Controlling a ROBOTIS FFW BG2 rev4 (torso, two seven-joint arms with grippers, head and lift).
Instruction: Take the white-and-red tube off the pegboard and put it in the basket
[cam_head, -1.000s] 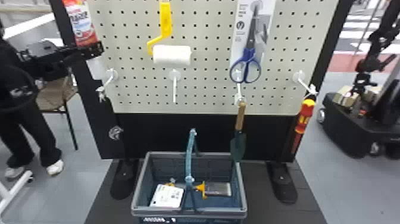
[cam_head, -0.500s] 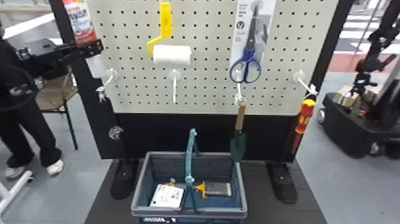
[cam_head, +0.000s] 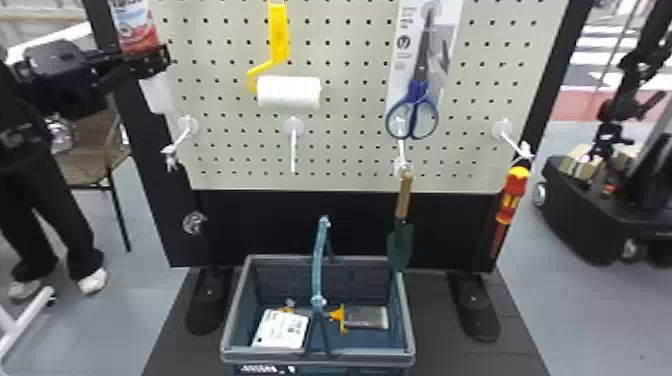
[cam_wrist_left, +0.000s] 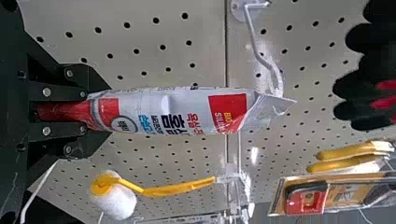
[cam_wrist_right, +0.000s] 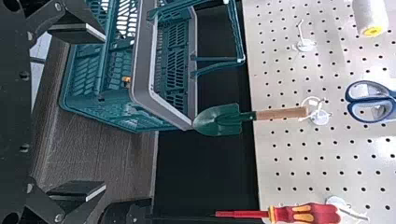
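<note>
Tube (cam_head: 134, 25), upper left of the head view, sits clenched in the left jaws (cam_head: 154, 59), seemingly on its hook (cam_wrist_left: 254, 42); the right jaws (cam_wrist_right: 105, 111) gape, released.

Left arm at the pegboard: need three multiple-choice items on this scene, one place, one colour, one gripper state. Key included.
1. Head view: where is the trowel relative to the blue-handled scissors?
A) above them
B) level with them, to their left
C) below them

2. What colour is the handle of the paint roller?
A) yellow
B) green
C) black

3. What is the left gripper doing?
A) standing open, well away from everything
B) shut on the white-and-red tube
C) closed on nothing

Key:
1 C: in the head view it hangs lower than the scissors, blade down.
2 A: the handle above the white roller sleeve is plain yellow.
3 B: the left wrist view shows its two fingers against both sides of the tube's red end.
</note>
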